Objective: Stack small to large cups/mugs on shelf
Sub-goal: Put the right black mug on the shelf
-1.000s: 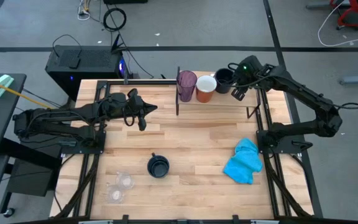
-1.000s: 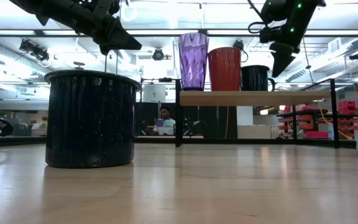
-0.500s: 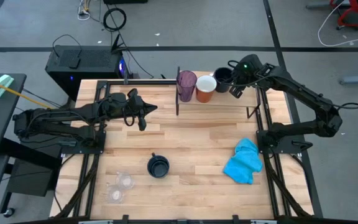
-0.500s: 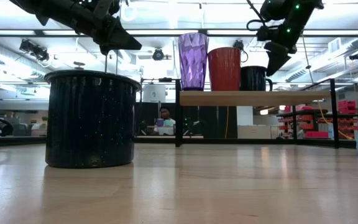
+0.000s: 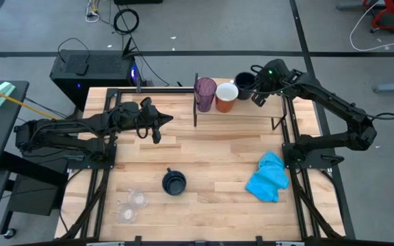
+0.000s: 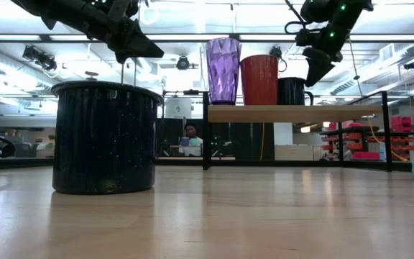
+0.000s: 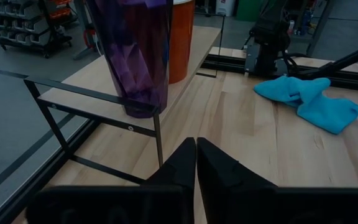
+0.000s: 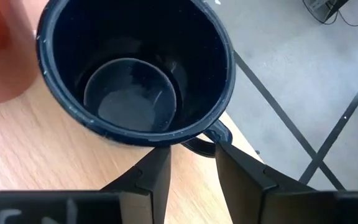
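Note:
On the shelf (image 5: 241, 115) stand the purple tumbler (image 5: 205, 92), the orange mug (image 5: 226, 96) and a navy mug (image 5: 244, 84), side by side. My right gripper (image 5: 258, 98) is open just right of that navy mug. Its fingers (image 8: 155, 176) stand on either side of the mug's handle (image 8: 199, 145) without plainly touching it. My left gripper (image 5: 155, 128) is shut and empty, above the table left of the shelf. A second navy mug (image 5: 174, 183) and two clear cups (image 5: 133, 205) stand on the tabletop near its front.
A bright blue cloth (image 5: 268, 177) lies on the tabletop at the right. The shelf's black uprights (image 5: 195, 102) stand at its corners. In the low view the second navy mug (image 6: 105, 137) stands close to the camera. A person shows far off in the room.
My right gripper has moved a little toward the table's left, closer to the navy mug on the shelf, staying open.

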Available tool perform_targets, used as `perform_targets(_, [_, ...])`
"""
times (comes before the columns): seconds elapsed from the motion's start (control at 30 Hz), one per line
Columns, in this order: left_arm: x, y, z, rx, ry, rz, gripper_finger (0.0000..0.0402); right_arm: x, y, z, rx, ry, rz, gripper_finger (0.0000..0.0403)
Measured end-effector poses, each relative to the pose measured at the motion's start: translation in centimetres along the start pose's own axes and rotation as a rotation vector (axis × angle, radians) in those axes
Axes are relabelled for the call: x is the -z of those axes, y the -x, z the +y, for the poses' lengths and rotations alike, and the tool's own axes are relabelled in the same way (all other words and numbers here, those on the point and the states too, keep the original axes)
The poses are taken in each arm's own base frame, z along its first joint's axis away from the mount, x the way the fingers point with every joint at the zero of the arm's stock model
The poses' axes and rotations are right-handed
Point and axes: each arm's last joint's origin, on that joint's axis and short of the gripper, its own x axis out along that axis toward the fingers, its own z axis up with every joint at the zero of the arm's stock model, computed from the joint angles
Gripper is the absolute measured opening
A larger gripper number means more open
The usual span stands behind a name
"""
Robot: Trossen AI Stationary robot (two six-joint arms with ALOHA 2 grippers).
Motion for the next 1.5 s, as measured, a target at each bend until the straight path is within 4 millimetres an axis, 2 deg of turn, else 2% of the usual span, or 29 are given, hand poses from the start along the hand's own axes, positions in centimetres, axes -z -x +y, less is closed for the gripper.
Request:
perform_targets(0.2, [0.0,0.0,0.0,0.0,-0.001,0.0,0.0014,0.5,0.0,0.4,-0.101,-0.016,0.039,0.0131])
perform_targets(0.57, [0.0,0.0,0.0,0.0,0.0,0.0,0.0022,-0.3,0.4,1.8,-0.123,0.012,-0.033,0.0125])
perform_targets(0.83, [0.0,0.0,0.0,0.0,0.0,0.0,0.0014,-0.4,0.4,1.8,-0.119,0.012,-0.034,0.0121])
perform_targets(1.17, [0.0,0.0,0.0,0.0,0.0,0.0,0.0024,0.3,0.4,1.8,-0.12,0.048,0.027,0.0121])
perform_targets(1.3, [0.0,0.0,0.0,0.0,0.0,0.0,0.0019,0.2,0.3,1.3,-0.035,0.084,0.032,0.0119])
perform_targets(1.5, [0.0,0.0,0.0,0.0,0.001,0.0,0.0014,0.4,0.1,0.3,-0.001,0.076,0.048,0.0114])
